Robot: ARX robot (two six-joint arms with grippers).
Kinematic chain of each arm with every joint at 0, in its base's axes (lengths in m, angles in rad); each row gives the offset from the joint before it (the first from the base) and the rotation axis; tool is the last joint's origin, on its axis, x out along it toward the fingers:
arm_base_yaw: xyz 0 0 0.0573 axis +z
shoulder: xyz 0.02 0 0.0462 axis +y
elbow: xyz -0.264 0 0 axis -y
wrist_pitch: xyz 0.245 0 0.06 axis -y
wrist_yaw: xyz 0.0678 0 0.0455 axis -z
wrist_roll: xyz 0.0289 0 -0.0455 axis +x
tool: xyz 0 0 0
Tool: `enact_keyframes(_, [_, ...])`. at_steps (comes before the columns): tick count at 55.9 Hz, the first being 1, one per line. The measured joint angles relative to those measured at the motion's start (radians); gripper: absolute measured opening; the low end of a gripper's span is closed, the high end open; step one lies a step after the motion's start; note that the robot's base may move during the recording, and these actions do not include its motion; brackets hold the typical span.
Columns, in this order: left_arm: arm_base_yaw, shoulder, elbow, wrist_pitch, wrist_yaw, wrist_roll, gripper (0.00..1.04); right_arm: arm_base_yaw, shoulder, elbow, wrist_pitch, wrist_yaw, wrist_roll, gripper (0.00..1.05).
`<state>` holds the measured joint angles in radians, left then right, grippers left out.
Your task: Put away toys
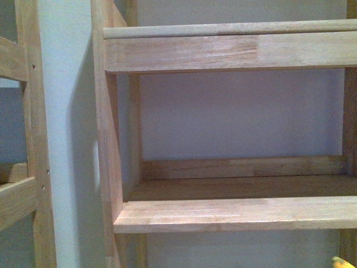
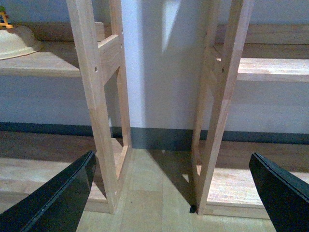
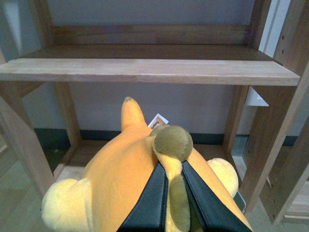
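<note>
Right claw [image 3: 174,169] clamped on one plush toy [image 3: 120,164], left claw [image 2: 172,155] spread wide, seemingly two racks [image 2: 94,96]

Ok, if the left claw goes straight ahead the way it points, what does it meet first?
Probably nothing until the wall: the open left claw aims into the gap between two wooden shelf uprights. Depth is unclear.

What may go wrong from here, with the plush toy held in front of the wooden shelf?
1. The fingers of the right gripper pinch only a thin olive-tipped part of the plush toy, so the body may slip out or swing.
2. The toy sits lower than the shelf board; when lifted it may catch its front edge.
</note>
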<state>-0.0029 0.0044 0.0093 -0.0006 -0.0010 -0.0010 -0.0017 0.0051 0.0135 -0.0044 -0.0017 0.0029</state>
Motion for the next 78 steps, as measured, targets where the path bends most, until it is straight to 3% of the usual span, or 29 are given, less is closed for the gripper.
enact_keyframes(47, [0.0, 0.001, 0.0, 0.0, 0.0, 0.0, 0.98, 0.005, -0.001, 0.0, 0.027, 0.002, 0.006, 0.06])
enact_keyframes(60, [0.0, 0.001, 0.0, 0.0, 0.0, 0.0, 0.98, 0.09, 0.063, 0.011, 0.072, 0.111, 0.006, 0.06])
enact_keyframes(78, [0.0, 0.001, 0.0, 0.0, 0.0, 0.0, 0.98, 0.212, 0.221, 0.25, 0.128, 0.304, -0.058, 0.06])
